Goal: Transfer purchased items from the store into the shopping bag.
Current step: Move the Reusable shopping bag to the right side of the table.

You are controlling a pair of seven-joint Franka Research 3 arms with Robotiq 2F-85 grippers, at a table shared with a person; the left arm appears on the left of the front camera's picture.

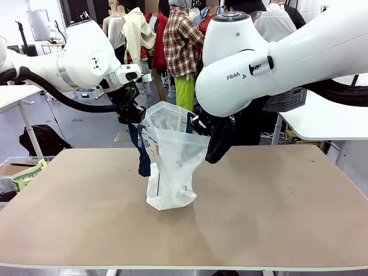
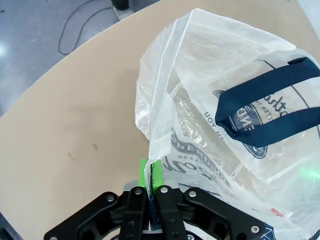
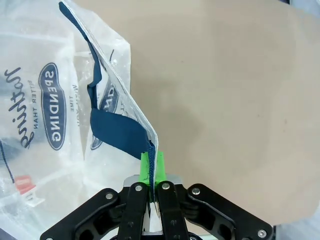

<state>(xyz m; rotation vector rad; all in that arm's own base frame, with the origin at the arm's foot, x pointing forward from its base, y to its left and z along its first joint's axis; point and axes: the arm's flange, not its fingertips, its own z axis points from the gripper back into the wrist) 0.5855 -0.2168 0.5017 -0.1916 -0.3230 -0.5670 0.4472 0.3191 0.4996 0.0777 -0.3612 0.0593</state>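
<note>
The shopping bag (image 1: 172, 167), clear plastic with navy handles (image 1: 142, 155), stands upright on the brown table (image 1: 259, 201), its mouth held wide between my two arms. My left gripper (image 1: 138, 118) is shut on the bag's left rim, and my right gripper (image 1: 198, 123) is shut on the right rim. In the left wrist view the green pads (image 2: 157, 175) pinch a fold of the bag (image 2: 225, 100). In the right wrist view my gripper (image 3: 152, 162) clamps the bag's edge (image 3: 125, 100) beside a navy handle (image 3: 117, 132). The store (image 1: 284, 100) peeks out behind my right arm. The purchased items are out of view.
A white table (image 1: 322, 121) stands at the right and another (image 1: 11, 95) at the far left. A carton (image 1: 26, 172) sits low beyond the table's left edge. Bare tabletop stretches in front of and to the right of the bag.
</note>
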